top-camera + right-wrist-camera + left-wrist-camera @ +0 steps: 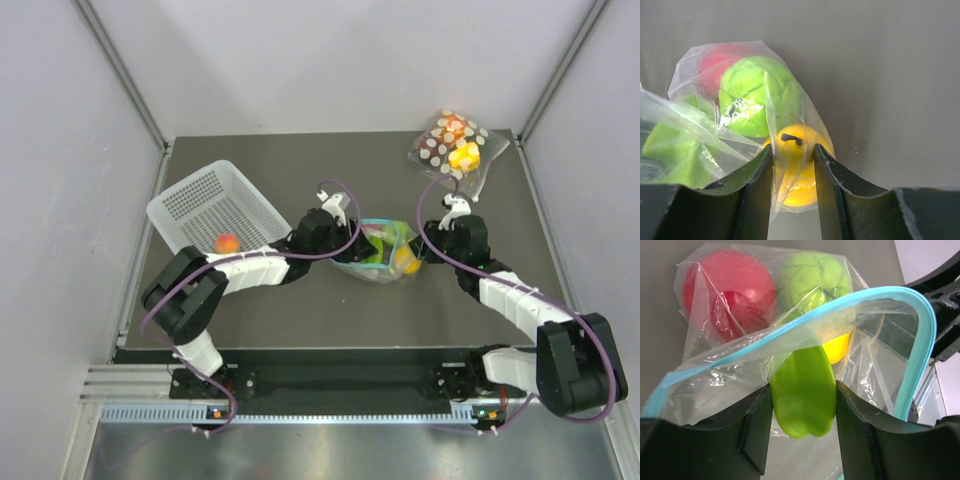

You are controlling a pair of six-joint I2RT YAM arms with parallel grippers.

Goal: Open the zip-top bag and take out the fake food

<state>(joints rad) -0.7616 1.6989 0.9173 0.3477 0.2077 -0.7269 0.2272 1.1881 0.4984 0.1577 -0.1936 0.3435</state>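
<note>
While the zip-top bag (pixel 380 255) lies on the table (pixel 300 310) between left tool (pixel 355 243) and right tool (pixel 422 254), the top view hides the left grip. Left wrist: jaws clamped on the green pepper (pixel 802 390) at the open mouth; pull askew and you drag the bag. Right wrist: jaws part open around film over the yellow fruit (pixel 792 145); it may slip. The bag's left side is cropped.

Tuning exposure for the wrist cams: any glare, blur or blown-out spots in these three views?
Top external: even light, only the polka-dot bag looks blown out. Left wrist: white glints on the zip-top bag film; pincer fingers flanking the green pepper dark and soft. Right wrist: glare patch on the green fruit; near fingers blurred, yellow fruit sharp.
</note>
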